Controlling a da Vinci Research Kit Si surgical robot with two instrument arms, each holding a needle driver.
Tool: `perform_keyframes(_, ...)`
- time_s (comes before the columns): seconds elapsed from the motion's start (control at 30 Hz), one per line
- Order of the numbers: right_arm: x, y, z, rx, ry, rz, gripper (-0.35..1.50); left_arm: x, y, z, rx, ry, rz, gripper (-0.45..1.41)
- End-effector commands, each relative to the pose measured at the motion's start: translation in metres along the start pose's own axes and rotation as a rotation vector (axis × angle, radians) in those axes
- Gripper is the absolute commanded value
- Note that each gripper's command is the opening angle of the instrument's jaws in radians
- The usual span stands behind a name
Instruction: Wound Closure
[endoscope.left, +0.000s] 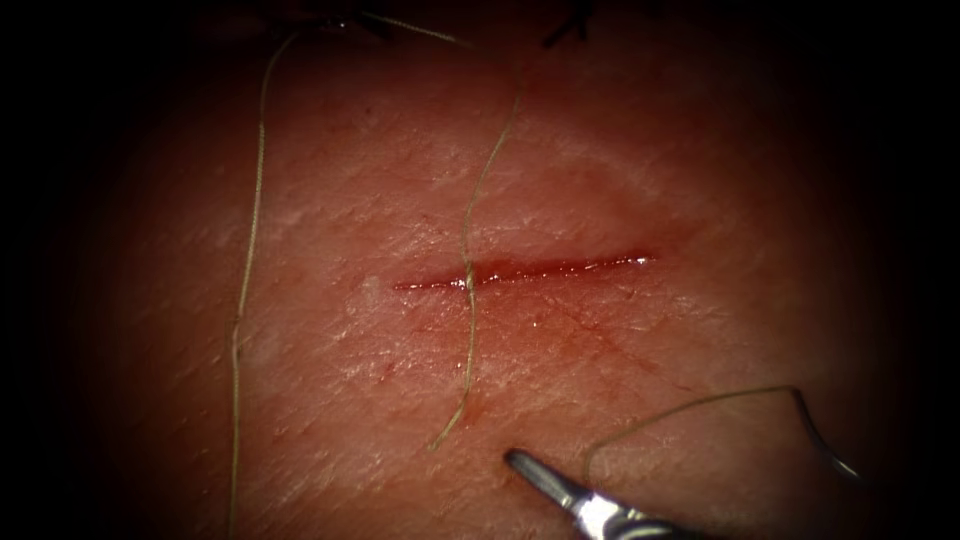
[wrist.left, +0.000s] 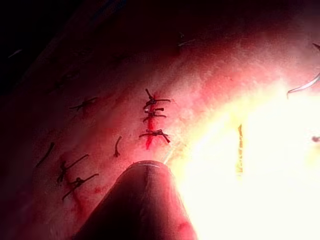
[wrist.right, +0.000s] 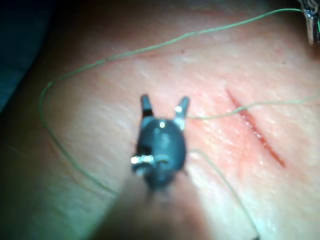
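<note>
Endoscope view: right end effector (endoscope.left: 515, 461) empty, released, below cut (endoscope.left: 525, 271); needle (endoscope.left: 825, 440) lying free right.

On the tissue (wrist.left: 210, 75), away from the work, I can see an older closed cut (wrist.left: 149, 142). It is a short red line with three dark knots (wrist.left: 154, 114) tied across it, one after another, and their cut ends stand out to both sides. Near it lies one short dark thread piece (wrist.left: 117, 146), a little curved. Further off there are more dark stitches (wrist.left: 75, 175), two close together with long tails, and another one (wrist.left: 82, 105) apart from them. In the endoscope view, dark stitch ends (endoscope.left: 565, 30) show at the top edge. Beyond the tissue's edge there is a dark bluish surface (wrist.right: 20, 45).
</note>
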Motion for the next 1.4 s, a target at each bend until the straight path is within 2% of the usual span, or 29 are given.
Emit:
perform_keyframes(0.03, 0.0001, 0.0024, 0.0008, -0.005, 0.009, 0.002, 1.11, 0.0002, 0.0003, 0.0002, 0.004, 0.002, 0.004, -0.45)
perform_keyframes(0.07, 0.0002, 0.0034, 0.0009, -0.003, 0.008, 0.005, 1.06, 0.0001, 0.0011, -0.0001, 0.003, 0.003, 0.006, -0.45)
perform_keyframes(0.1, 0.0003, 0.0058, 0.0016, -0.001, 0.008, 0.012, 0.96, -0.0002, 0.0028, -0.0008, 0.002, 0.004, 0.015, -0.45)
perform_keyframes(0.2, -0.0001, 0.0088, 0.0030, 0.004, 0.014, 0.013, 0.86, -0.0006, 0.0051, -0.0017, 0.000, 0.005, 0.025, -0.45)
perform_keyframes(0.27, -0.0006, 0.0110, 0.0043, 0.019, 0.013, 0.009, 0.72, -0.0008, 0.0065, -0.0024, 0.001, 0.004, 0.028, -0.45)
perform_keyframes(0.3, -0.0010, 0.0129, 0.0058, 0.041, 0.013, -0.006, 0.44, -0.0010, 0.0076, -0.0029, 0.000, 0.004, 0.029, -0.45)
perform_keyframes(0.37, -0.0013, 0.0142, 0.0070, 0.058, 0.010, -0.009, -0.01, -0.0011, 0.0085, -0.0033, -0.003, 0.006, 0.031, -0.45)
perform_keyframes(0.4, -0.0017, 0.0152, 0.0086, 0.081, 0.010, -0.013, -0.35, -0.0012, 0.0094, -0.0037, -0.004, 0.006, 0.032, -0.45)
perform_keyframes(0.53, -0.0031, 0.0163, 0.0113, 0.097, 0.019, -0.036, -0.35, -0.0013, 0.0106, -0.0040, -0.003, 0.011, 0.034, -0.45)
perform_keyframes(0.57, -0.0042, 0.0166, 0.0126, 0.094, 0.020, -0.038, -0.35, -0.0015, 0.0113, -0.0040, -0.002, 0.015, 0.034, -0.45)
perform_keyframes(0.7, -0.0064, 0.0174, 0.0146, 0.076, 0.018, -0.047, -0.35, -0.0018, 0.0133, -0.0032, -0.009, 0.026, 0.039, -0.45)
perform_keyframes(0.83, -0.0076, 0.0186, 0.0157, 0.043, 0.095, -0.011, -0.35, -0.0021, 0.0156, -0.0010, -0.018, 0.044, 0.045, -0.45)
perform_keyframes(1.13, -0.0066, 0.0195, 0.0154, 0.137, 0.277, 0.121, -0.35, -0.0025, 0.0163, 0.0052, -0.014, 0.014, 0.063, -0.45)
perform_keyframes(1.17, -0.0065, 0.0195, 0.0153, 0.171, 0.316, 0.152, -0.35, -0.0028, 0.0160, 0.0060, -0.016, 0.005, 0.069, -0.45)
perform_keyframes(1.27, -0.0063, 0.0193, 0.0153, 0.222, 0.348, 0.181, -0.35, -0.0034, 0.0155, 0.0071, -0.015, -0.007, 0.077, -0.45)
perform_keyframes(1.3, -0.0062, 0.0191, 0.0155, 0.275, 0.373, 0.203, -0.35, -0.0037, 0.0152, 0.0079, -0.015, -0.016, 0.083, -0.45)
perform_keyframes(1.4, -0.0061, 0.0189, 0.0155, 0.340, 0.395, 0.215, -0.35, -0.0040, 0.0148, 0.0087, -0.016, -0.022, 0.095, -0.45)
